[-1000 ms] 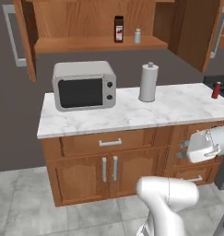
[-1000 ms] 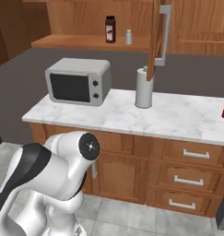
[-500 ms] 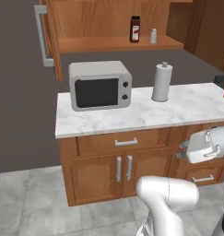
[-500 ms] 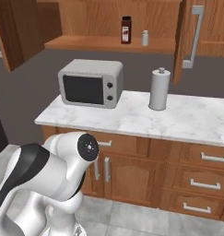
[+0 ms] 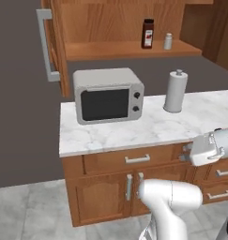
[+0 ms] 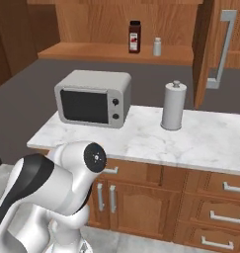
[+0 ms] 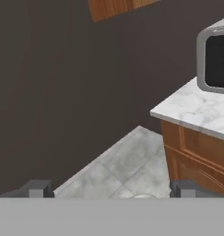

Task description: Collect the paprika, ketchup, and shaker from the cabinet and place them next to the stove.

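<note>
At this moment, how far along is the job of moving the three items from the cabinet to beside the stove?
Done: the cabinet door stands open. In hand: nothing; the gripper is open and empty, facing the floor and counter corner. Left: the paprika and shaker sit on the cabinet shelf above the microwave. The ketchup isn't on that shelf; I can't tell whether it has been placed.
</note>
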Motion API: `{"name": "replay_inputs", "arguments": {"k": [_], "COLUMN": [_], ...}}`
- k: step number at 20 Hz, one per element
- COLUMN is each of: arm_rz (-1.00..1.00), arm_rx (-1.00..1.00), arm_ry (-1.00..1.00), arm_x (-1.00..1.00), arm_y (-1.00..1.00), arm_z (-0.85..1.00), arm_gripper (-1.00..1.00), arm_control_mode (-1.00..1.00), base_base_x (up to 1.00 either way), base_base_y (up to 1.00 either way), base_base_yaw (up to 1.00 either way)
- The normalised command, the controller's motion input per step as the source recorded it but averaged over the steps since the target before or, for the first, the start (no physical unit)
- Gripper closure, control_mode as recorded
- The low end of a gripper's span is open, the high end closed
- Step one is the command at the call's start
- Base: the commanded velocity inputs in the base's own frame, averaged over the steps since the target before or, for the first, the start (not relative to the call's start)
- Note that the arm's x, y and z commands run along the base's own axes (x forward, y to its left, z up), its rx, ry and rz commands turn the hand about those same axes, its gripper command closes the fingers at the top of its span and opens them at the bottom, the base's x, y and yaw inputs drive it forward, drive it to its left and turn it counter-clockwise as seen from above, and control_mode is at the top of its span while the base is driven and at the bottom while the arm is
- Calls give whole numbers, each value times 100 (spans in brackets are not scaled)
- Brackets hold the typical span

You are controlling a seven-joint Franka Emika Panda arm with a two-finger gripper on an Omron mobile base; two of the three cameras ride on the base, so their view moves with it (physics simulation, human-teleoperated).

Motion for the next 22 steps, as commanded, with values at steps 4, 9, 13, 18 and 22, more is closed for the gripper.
{"name": "replay_inputs", "arguments": {"k": [4,9,13,18,22], "arm_rz": [0,0,0,0,-2], "arm_rx": [0,0,0,0,0], "arm_ry": [0,0,0,0,1], "arm_x": [0,0,0,0,17], "arm_y": [0,0,0,0,0], "arm_z": [0,0,0,0,4], "arm_gripper": [-100,-100,-100,-100,-100], "arm_control_mode": [100,100,100,100,-100], "base_base_x": [60,78,79,81,59], "base_base_y": [27,7,0,0,0], "base_base_yaw": [-1,-1,-1,-2,-3]}}
